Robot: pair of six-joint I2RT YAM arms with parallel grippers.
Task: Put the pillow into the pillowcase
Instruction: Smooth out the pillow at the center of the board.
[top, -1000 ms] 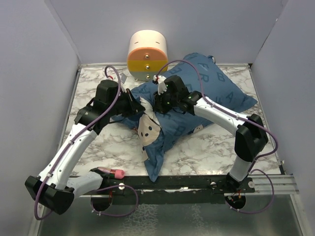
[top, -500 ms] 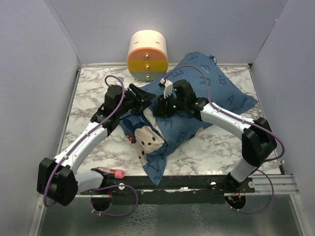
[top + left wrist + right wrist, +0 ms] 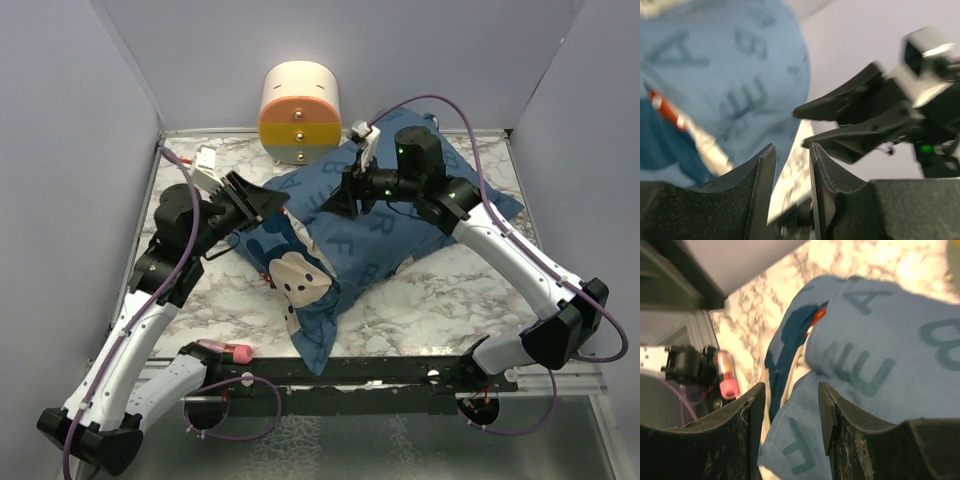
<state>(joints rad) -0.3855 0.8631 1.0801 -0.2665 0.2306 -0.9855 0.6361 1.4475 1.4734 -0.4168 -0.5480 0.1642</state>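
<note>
The blue pillowcase (image 3: 400, 215), printed with letters and a mouse face, lies plump and slanted across the marble table (image 3: 450, 300). Its flat open end trails toward the front edge. No white pillow shows in any view. My left gripper (image 3: 272, 198) hovers at the pillowcase's left edge, open, with nothing between its fingers (image 3: 765, 165). My right gripper (image 3: 342, 203) hangs above the middle of the pillowcase (image 3: 880, 340), open and empty. In the left wrist view the pillowcase (image 3: 730, 75) fills the left side, and the right gripper (image 3: 800, 129) points in from the right.
A cream-and-orange cylinder (image 3: 300, 112) stands at the back wall, just behind the pillowcase. A pink-capped object (image 3: 228, 352) sits on the rail at the left arm's base, also seen as the pink cap (image 3: 727, 385). Pale walls close in the table on three sides.
Both grippers have opened and let go of the pillowcase cloth. The left arm has pulled back to the left, the right arm has risen toward the back right. The pillowcase still lies plump.
</note>
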